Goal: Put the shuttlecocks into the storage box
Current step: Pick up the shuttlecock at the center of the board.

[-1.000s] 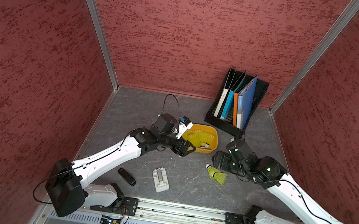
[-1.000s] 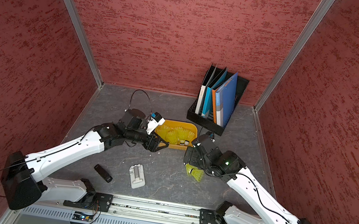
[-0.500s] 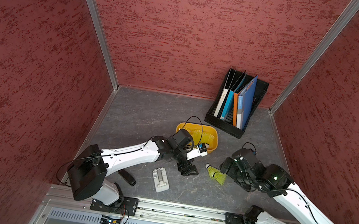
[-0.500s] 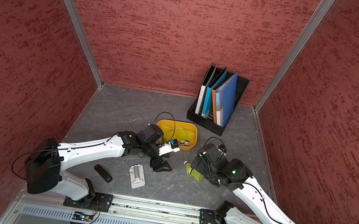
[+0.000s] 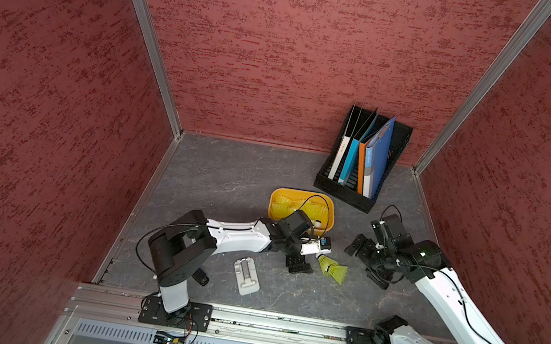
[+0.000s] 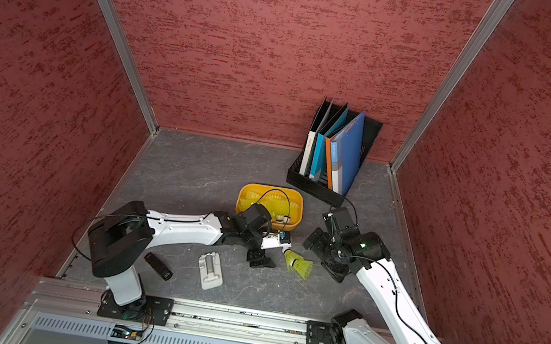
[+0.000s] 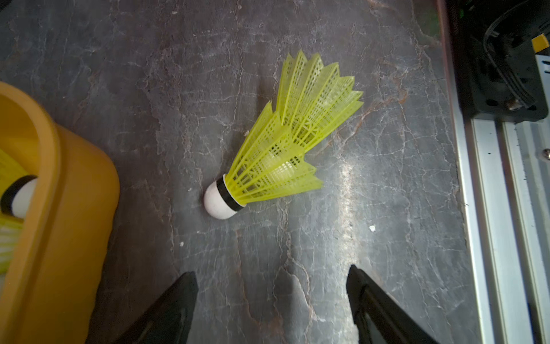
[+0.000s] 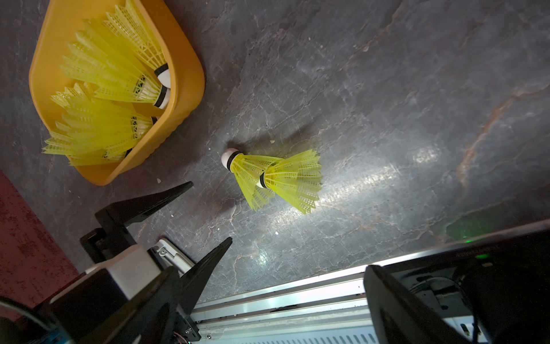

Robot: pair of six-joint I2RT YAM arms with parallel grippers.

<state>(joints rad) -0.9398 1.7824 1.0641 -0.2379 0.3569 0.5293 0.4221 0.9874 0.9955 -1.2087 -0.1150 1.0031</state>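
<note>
Near the front rail point(image 5: 244, 318), at the left of the grey tabletop point(image 5: 228, 180), a black bar point(image 6: 158, 266) and a pale grey device point(image 5: 246, 276) are lying side by side, apart from each other. Next along, the left claw point(image 7: 271, 271) is reaching low over the tabletop. Its jaws are standing wide apart and gripping nothing, and its tips are pointing at the loose shuttlecocks point(image 5: 333, 267) just ahead without touching them. Behind that claw the orange box point(image 5: 302, 193) is sitting with several more shuttlecocks point(image 8: 113, 77) lying inside it. The loose ones (two, it appears, one pushed into the other's skirt) are lying on their side on the tabletop, just outside the box, the leading white tip turned toward it. To their right, the right claw point(image 5: 360, 262) is facing them with jaws spread fully and empty, near but not touching. At back right, a black rack point(image 5: 400, 143) is standing by the wall, holding upright folders point(image 5: 378, 155).
</note>
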